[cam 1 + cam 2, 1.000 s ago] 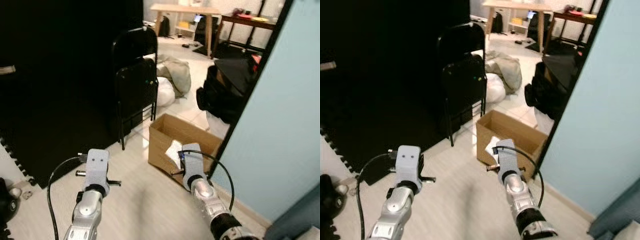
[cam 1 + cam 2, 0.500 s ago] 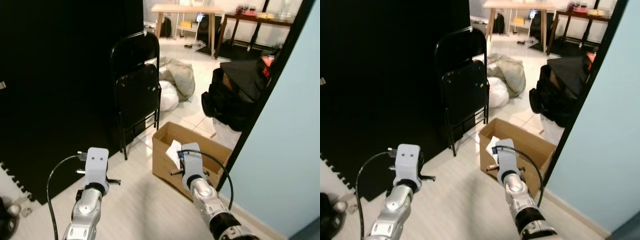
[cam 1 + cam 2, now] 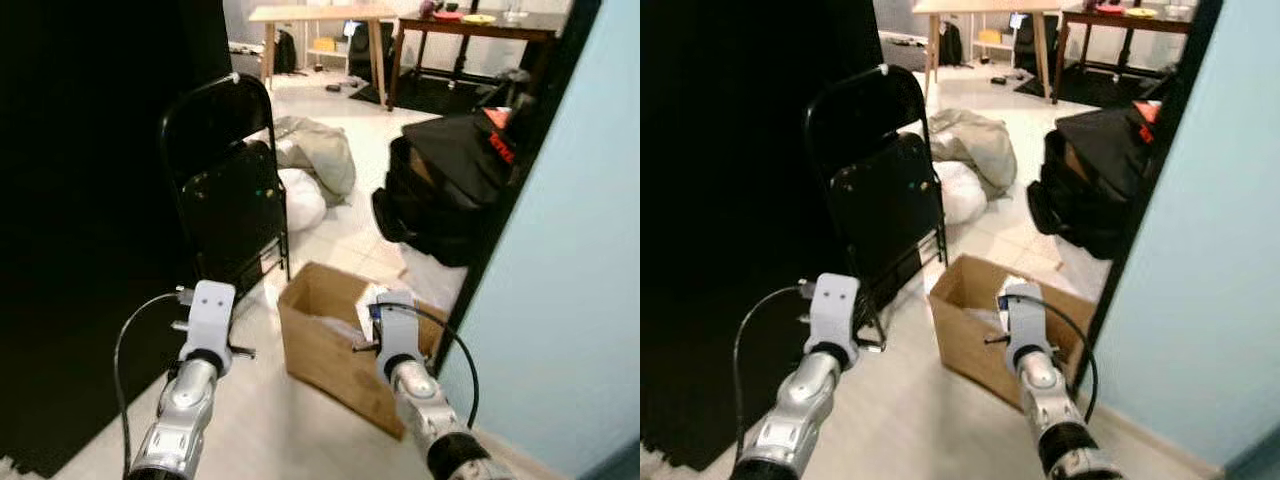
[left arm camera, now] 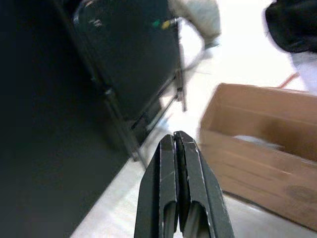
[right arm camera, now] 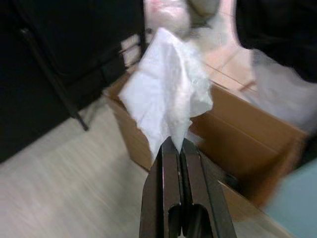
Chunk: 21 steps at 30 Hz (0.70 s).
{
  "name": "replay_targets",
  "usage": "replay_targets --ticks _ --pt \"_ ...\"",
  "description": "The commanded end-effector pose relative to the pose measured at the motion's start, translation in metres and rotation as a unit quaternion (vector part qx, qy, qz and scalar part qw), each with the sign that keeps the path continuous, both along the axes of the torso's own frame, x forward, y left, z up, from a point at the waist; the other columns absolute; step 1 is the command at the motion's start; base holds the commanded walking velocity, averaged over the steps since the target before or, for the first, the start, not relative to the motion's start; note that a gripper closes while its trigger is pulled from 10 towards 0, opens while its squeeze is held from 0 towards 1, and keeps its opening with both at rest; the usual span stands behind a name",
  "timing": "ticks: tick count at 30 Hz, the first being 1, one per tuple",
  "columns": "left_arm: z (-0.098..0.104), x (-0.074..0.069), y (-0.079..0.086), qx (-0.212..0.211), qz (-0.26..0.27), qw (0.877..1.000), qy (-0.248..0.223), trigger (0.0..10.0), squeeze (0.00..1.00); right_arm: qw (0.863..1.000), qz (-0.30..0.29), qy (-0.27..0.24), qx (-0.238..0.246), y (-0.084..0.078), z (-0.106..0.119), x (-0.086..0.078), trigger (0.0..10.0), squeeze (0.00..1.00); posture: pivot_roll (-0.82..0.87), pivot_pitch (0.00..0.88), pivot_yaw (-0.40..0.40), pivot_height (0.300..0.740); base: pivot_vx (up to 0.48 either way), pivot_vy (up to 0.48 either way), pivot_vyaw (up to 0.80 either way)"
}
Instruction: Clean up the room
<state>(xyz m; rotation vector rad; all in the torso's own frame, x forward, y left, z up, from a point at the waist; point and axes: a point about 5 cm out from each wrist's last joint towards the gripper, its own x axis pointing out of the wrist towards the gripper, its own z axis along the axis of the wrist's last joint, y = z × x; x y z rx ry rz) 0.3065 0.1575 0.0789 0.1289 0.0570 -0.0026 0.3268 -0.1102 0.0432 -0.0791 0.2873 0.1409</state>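
Right wrist view: the right gripper (image 5: 174, 144) has its fingers pressed together on the lower corner of a crumpled white tissue (image 5: 166, 99), which stands up and fans out beyond the tips. Past it, at about 12 to 1 o'clock along the fingers, lies the open cardboard box (image 5: 237, 131), its near wall running across the line of the fingers.

Head views place the same gripper (image 3: 385, 305) at roughly 5 o'clock in the frame, over or just short of the box's (image 3: 330, 345) near rim; which of the two cannot be settled. The box's long axis runs from about 10 to 4 o'clock. Judgement: the drop turns on carrying the tissue forward until it hangs clear inside the rim.

The left gripper (image 4: 174, 141) is closed on nothing, pointing at bare floor between the black folding chair (image 3: 235, 190) and the box. It sits at about 7 o'clock in the head view, the farther arm from the opening.

Obscured: the right wrist housing covers part of the box interior, where pale contents show but cannot be identified. The box's far corner is cut off by the pale blue wall (image 3: 570, 250). The wrist pictures are blurred.
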Motion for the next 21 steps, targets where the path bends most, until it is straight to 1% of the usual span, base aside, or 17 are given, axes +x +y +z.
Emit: replay_targets --ticks 1,6,13,18,20,21 --pt "-0.0038 -0.0012 -0.0024 0.000 -0.003 1.000 0.008 10.0 0.00 1.000 -0.003 0.008 -0.004 -0.0043 -0.0046 -0.0030 10.0 0.00 0.05 0.046 0.034 0.740 0.360 0.000 0.00" --pt "-0.0043 -0.0014 -0.0023 0.001 -0.003 1.000 0.007 10.0 0.00 1.000 0.000 0.008 -0.004 -0.0032 -0.0043 -0.0028 10.0 0.00 0.05 0.045 0.029 0.740 0.360 0.000 0.00" --pt "-0.0071 -0.0055 0.0032 0.003 0.004 1.000 0.007 10.0 0.00 1.000 0.004 0.010 -0.004 -0.0008 -0.0033 -0.0014 10.0 0.00 0.06 0.042 0.013 0.740 0.358 0.000 0.00" --pt "-0.0078 -0.0065 0.0047 0.004 0.007 1.000 0.007 10.0 0.00 1.000 0.008 0.011 -0.004 0.0002 -0.0036 -0.0017 10.0 0.00 0.07 0.038 0.007 0.740 0.359 0.000 -0.80" --pt "-0.0079 -0.0068 0.0046 0.004 0.007 1.000 0.007 10.0 0.00 1.000 0.009 0.011 -0.002 0.0003 -0.0037 -0.0019 10.0 0.00 0.07 0.035 0.005 0.740 0.356 0.000 -0.63" --pt "-0.0081 -0.0070 0.0046 0.003 0.008 1.000 0.006 10.0 0.00 1.000 0.010 0.011 -0.002 0.0005 -0.0038 -0.0021 10.0 0.00 0.06 0.034 0.006 0.740 0.352 0.000 0.00"
